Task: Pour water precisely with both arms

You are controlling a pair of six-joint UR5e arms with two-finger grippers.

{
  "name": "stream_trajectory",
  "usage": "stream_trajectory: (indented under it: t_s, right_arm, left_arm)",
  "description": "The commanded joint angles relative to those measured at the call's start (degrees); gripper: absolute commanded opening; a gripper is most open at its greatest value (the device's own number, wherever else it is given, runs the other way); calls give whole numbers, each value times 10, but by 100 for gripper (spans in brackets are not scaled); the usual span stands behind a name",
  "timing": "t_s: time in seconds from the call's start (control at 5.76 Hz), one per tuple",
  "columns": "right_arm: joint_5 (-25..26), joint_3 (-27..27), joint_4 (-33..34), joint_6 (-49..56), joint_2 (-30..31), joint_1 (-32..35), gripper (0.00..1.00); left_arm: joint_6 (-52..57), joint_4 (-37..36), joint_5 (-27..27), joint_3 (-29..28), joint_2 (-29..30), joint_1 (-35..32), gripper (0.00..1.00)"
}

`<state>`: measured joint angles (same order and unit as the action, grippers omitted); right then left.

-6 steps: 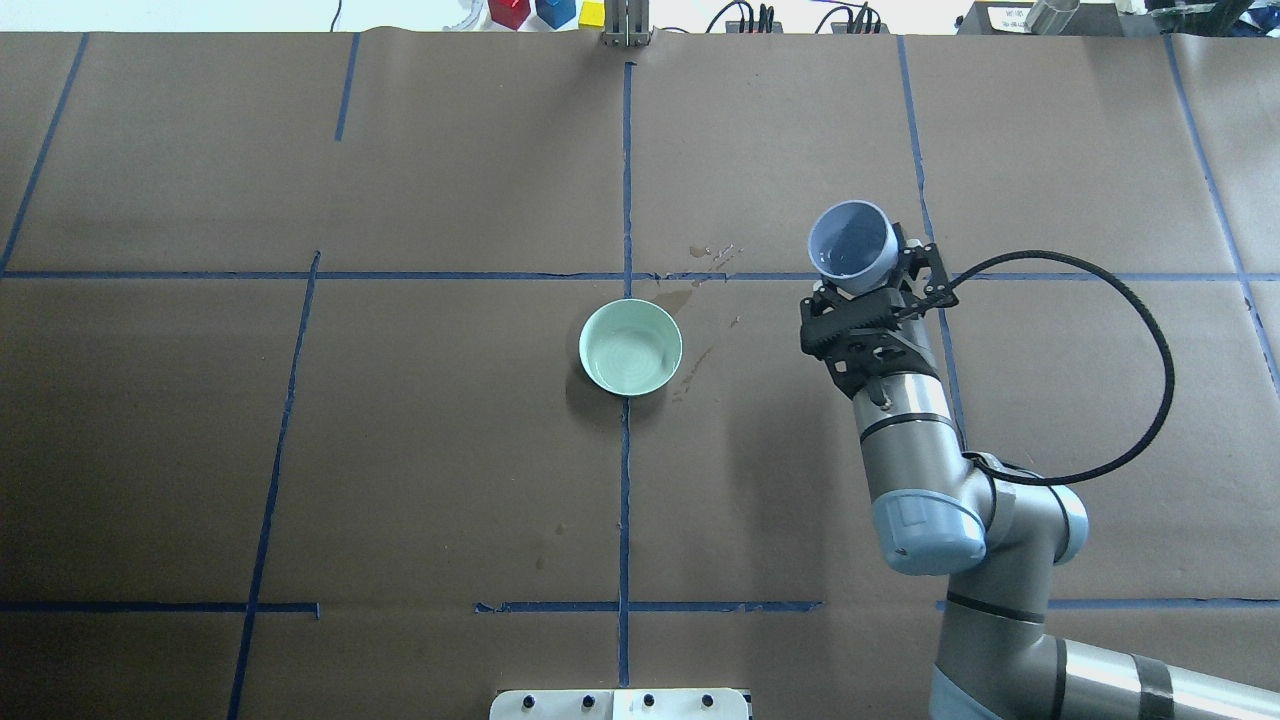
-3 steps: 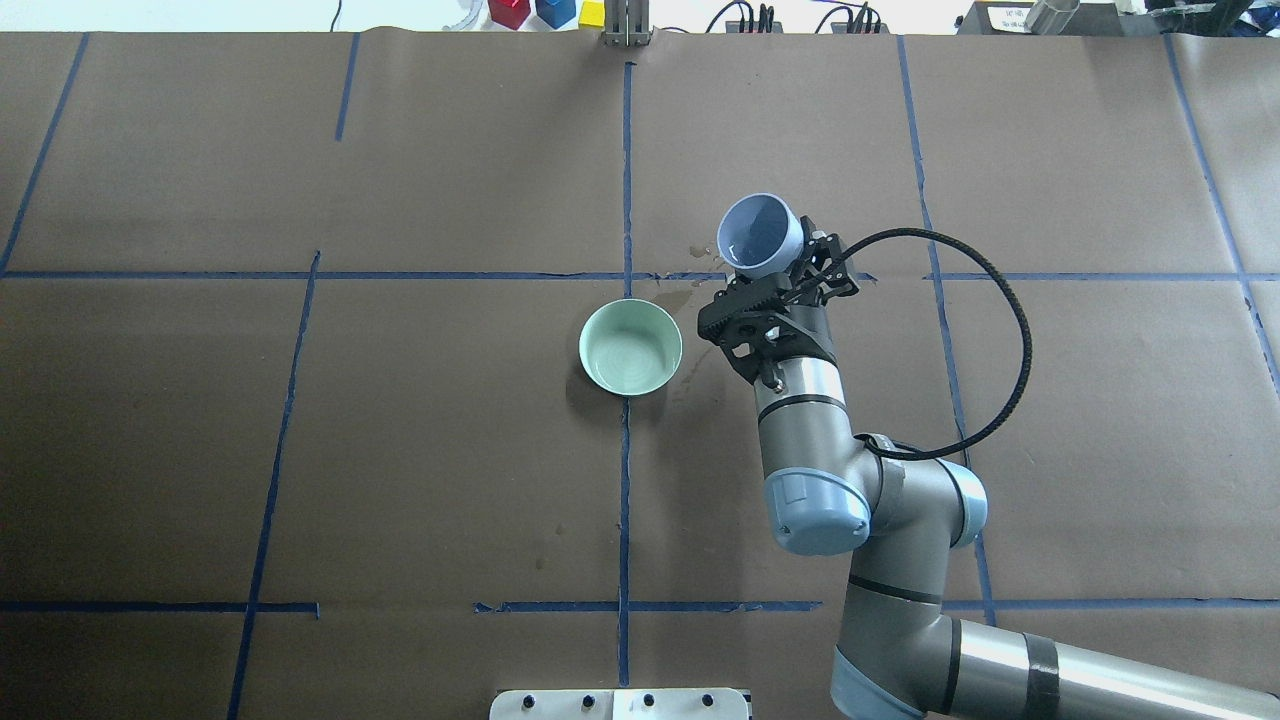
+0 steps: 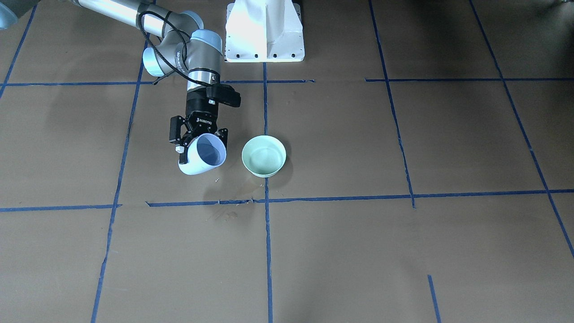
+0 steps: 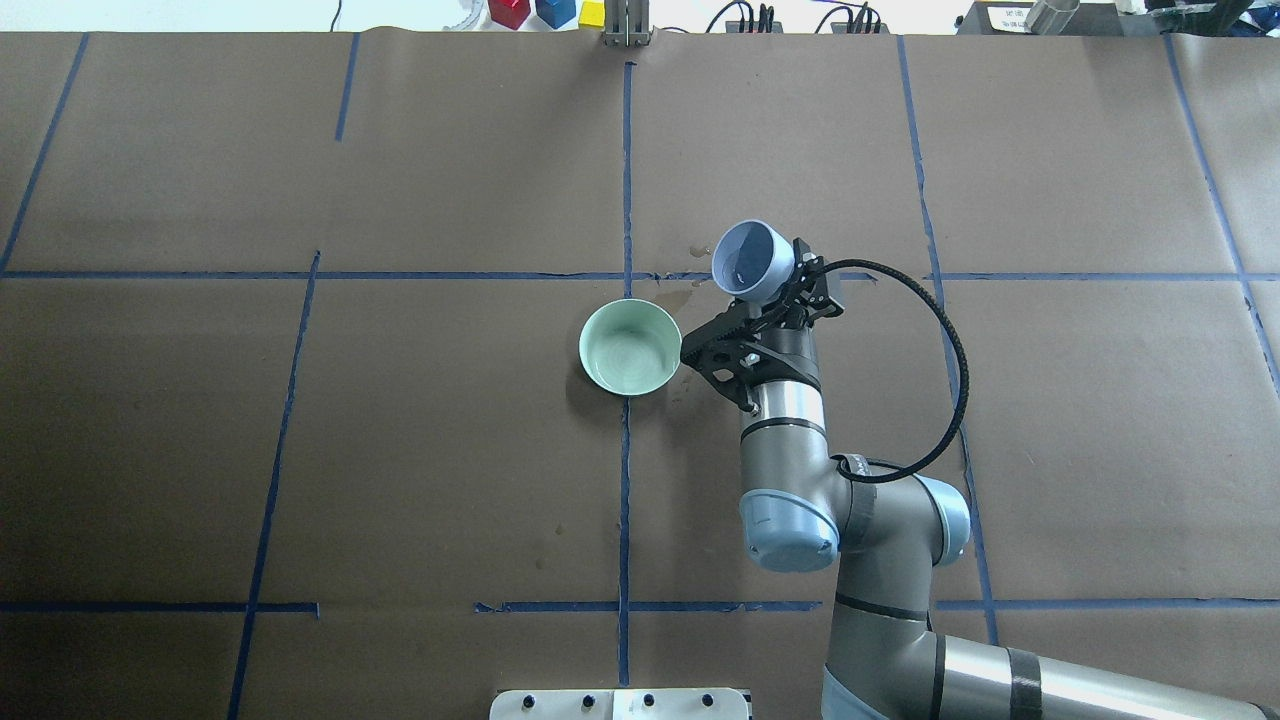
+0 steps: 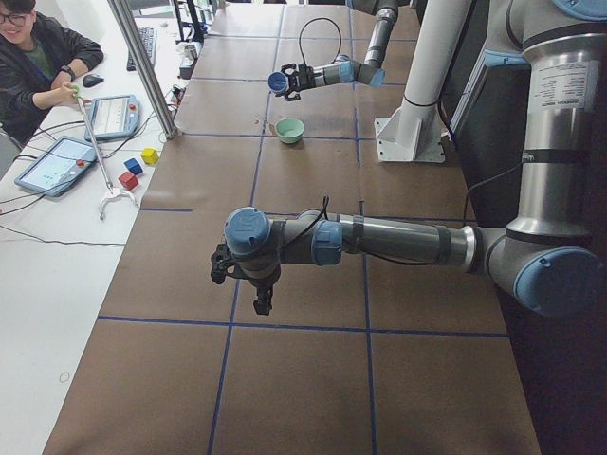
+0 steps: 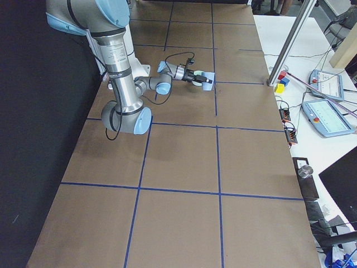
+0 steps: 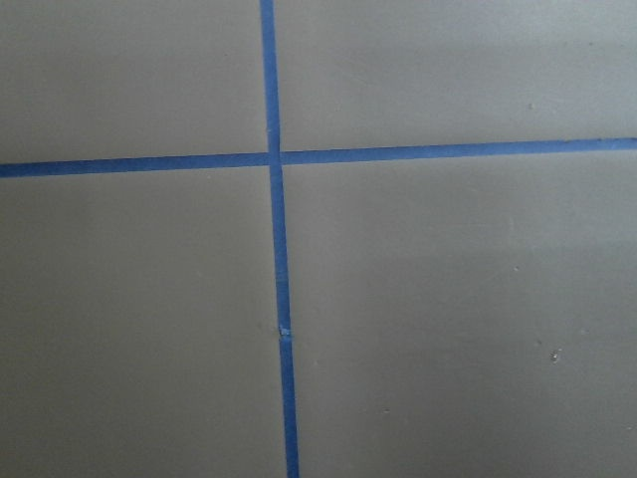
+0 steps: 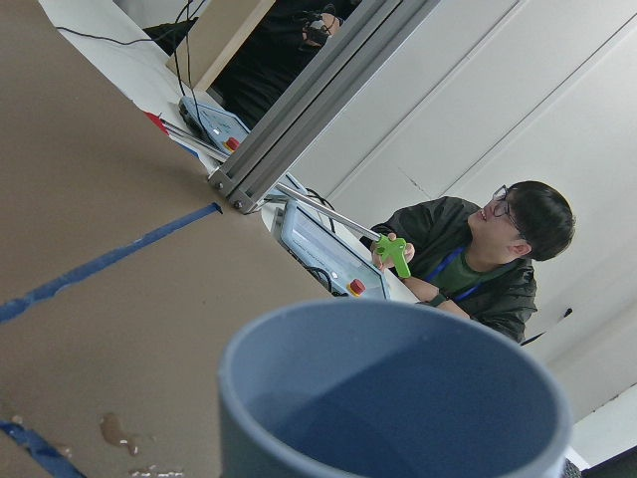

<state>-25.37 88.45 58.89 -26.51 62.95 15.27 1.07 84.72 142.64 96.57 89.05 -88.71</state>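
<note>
Pinching the tilted blue cup [image 4: 752, 258], your right end effector [image 4: 765, 295] hangs just beside the green bowl [image 4: 630, 347], middle of the bench [image 4: 400, 450]; faint water [image 4: 735, 268] sheen inside cup. State of left end effector [image 5: 220, 270]: open and empty.

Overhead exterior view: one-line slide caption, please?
Right gripper holds a tilted blue cup beside the green bowl on the taped brown table.

Place: robotics lab.
Table [image 4: 450, 150]: brown paper, blue tape [image 4: 627, 150] grid.
Behind right claw [image 4: 758, 296]: white arm pedestal [image 3: 264, 31].
Beyond it: pendants [image 6: 329, 118], cables [image 4: 745, 17], metal post [image 6: 290, 42], seated person [image 5: 38, 57].
</note>
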Motion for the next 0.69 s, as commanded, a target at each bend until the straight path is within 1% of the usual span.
stream_trajectory:
  t_s: [0.0,0.17,0.35,0.52]
  right_arm:
    - [55,1,44,28,-4,-31,0]
    - [73,1,44,71,-4,-38,0]
    - [78,1,46,115,-5,-39,0]
    - [79,1,47,151,-8,-38,0]
  left_arm:
    - [-12,2,4,-2,2,1,100]
    - [-12,2,4,-2,2,1,100]
    - [-12,2,24,-2,2,0,100]
    - [-12,0,32,-2,0,0,100]
